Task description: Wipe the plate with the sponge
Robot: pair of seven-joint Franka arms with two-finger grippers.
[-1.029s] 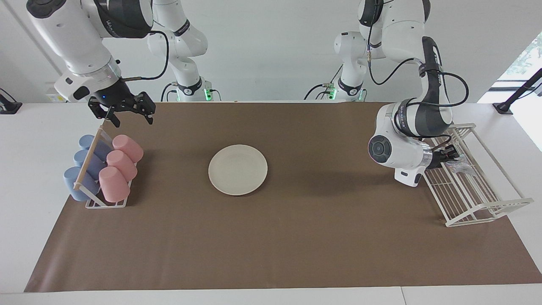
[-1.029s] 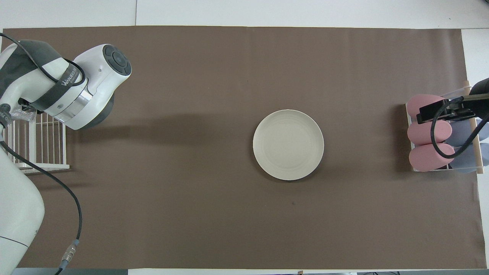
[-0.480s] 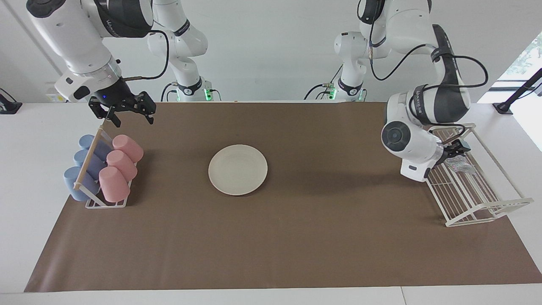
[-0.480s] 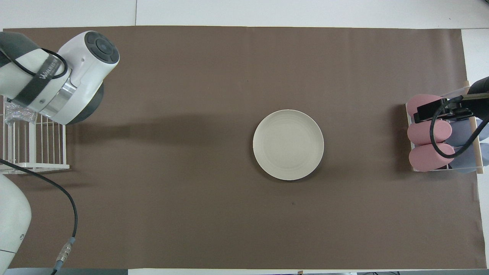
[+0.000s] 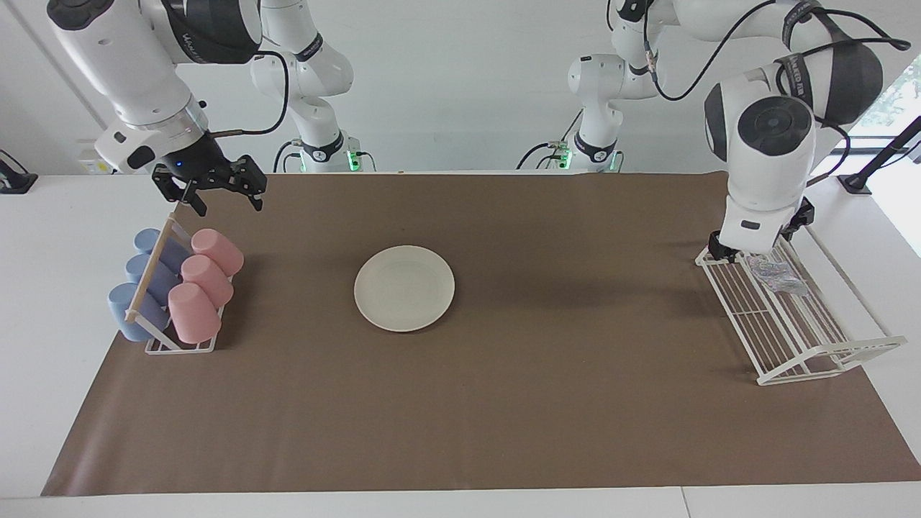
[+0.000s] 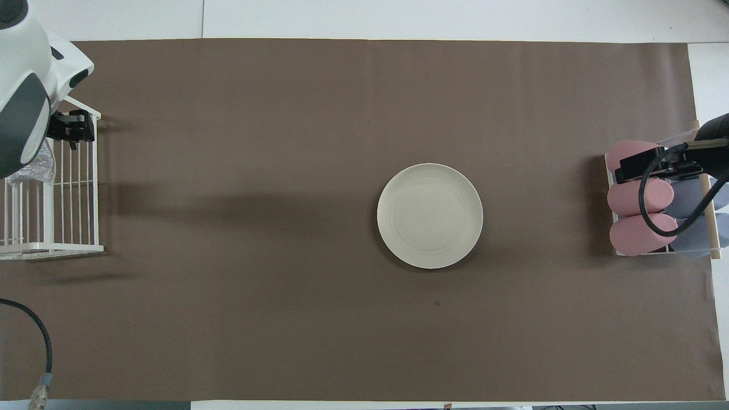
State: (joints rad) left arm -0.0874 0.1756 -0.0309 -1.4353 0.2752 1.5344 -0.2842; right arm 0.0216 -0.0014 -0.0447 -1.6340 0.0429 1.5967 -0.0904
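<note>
The cream-white plate (image 5: 404, 288) lies flat on the brown mat at the middle of the table; it also shows in the overhead view (image 6: 430, 215). The silvery-grey sponge (image 5: 777, 277) lies on the white wire rack (image 5: 806, 338) at the left arm's end of the table, and shows in the overhead view (image 6: 31, 168) partly under the arm. My left gripper (image 5: 748, 244) hangs over one end of the rack, just beside the sponge, its tips hidden by the hand. My right gripper (image 5: 223, 196) is open and empty above the cup rack, and waits.
A wooden-barred rack (image 5: 155, 288) with three pink cups (image 5: 205, 277) and several blue cups (image 5: 144, 284) stands at the right arm's end of the table. The brown mat (image 5: 504, 403) covers most of the table.
My left arm has risen and swung its hand up from low beside the sponge to over the rack's end. The sponge stays on the rack. The right arm has not moved.
</note>
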